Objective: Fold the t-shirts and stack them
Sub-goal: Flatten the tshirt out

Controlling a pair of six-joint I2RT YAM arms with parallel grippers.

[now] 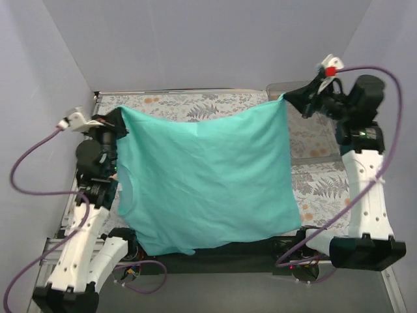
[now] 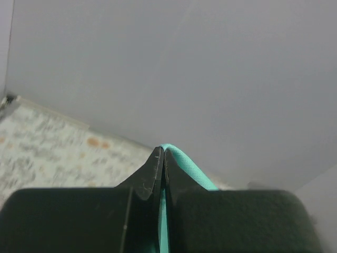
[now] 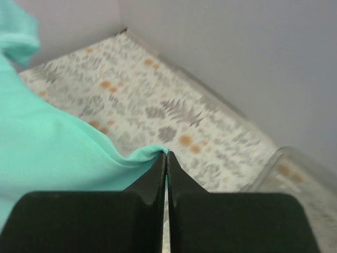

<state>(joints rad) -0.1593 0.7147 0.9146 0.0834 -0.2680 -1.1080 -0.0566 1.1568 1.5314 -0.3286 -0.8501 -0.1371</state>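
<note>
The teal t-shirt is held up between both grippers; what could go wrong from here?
1. The left gripper and the right gripper each pinch only a thin bit of the t-shirt at its edge; a harder pull may slip it out.
2. The t-shirt's lower part hangs close against the left arm, so it might snag there when moved.

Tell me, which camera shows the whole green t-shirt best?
The top external view. There nearly the whole teal t-shirt hangs spread between the left end effector and right end effector. The left wrist view shows only a thin pinched edge; the right wrist view shows one corner and some cloth.
</note>
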